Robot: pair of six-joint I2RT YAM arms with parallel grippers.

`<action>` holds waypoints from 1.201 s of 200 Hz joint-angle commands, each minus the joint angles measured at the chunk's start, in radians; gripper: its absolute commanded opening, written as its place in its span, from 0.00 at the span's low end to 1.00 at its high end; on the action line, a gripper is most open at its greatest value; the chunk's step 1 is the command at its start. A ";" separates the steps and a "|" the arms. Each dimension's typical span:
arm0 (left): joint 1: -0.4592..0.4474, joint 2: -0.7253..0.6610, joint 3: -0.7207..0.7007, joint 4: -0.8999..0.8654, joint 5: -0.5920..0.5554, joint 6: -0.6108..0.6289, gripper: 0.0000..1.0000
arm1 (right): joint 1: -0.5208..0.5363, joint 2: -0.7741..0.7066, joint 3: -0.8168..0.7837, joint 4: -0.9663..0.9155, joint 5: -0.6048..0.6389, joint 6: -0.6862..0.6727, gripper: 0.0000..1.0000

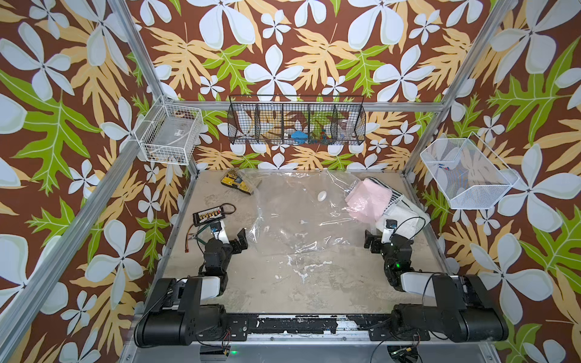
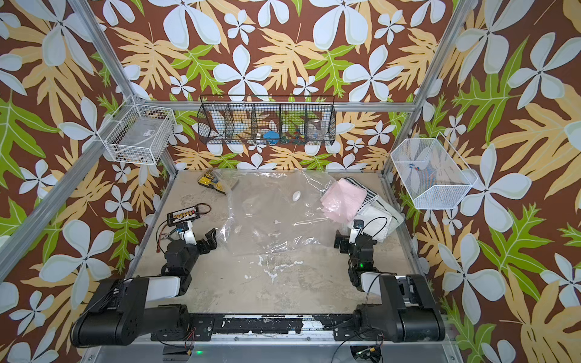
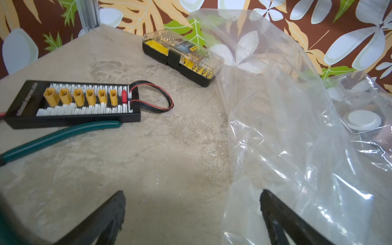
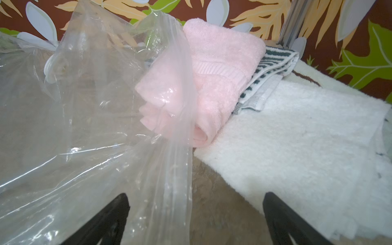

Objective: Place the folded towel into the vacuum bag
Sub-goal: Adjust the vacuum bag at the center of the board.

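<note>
We count 1 vacuum bag point(image 1: 292, 213), 3 towels that we can tell apart, 2 grippers, 3 wire baskets on the walls and 3 small things on the table point(image 1: 314, 283). The bag is big, clear and crinkly, with shiny folds and 1 round white cap point(image 1: 322, 196). It lies spread out flat over the middle and back of the table. The pink towel point(image 4: 222, 70) is folded and soft, and it sits at the back on the right side, on top of a striped towel point(image 4: 273, 63) and a fluffy white towel point(image 4: 297, 131). The bag's edge lies over one end of the pink towel, but we cannot tell if that end is inside. The left gripper point(image 1: 240, 242) sits just beside the bag's near left edge with its jaws spread wide and nothing in them. The right gripper point(image 1: 371, 240) sits near the white towel, jaws spread wide too, holding nothing. On the left lie 1 black board point(image 3: 74, 101) with 6 yellow plugs, 1 yellow and black case point(image 3: 180, 57) and 1 green-handled tool point(image 3: 59, 135).
</note>
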 commanded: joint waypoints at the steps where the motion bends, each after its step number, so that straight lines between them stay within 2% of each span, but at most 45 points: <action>1: 0.034 0.127 0.014 0.347 0.117 0.165 1.00 | -0.005 0.131 0.026 0.329 -0.003 -0.077 1.00; 221: 0.040 0.130 0.018 0.349 0.124 0.161 1.00 | -0.011 0.129 0.025 0.330 -0.012 -0.074 1.00; 240: 0.040 0.117 0.012 0.353 0.114 0.155 1.00 | -0.005 0.113 0.030 0.315 0.028 -0.066 0.99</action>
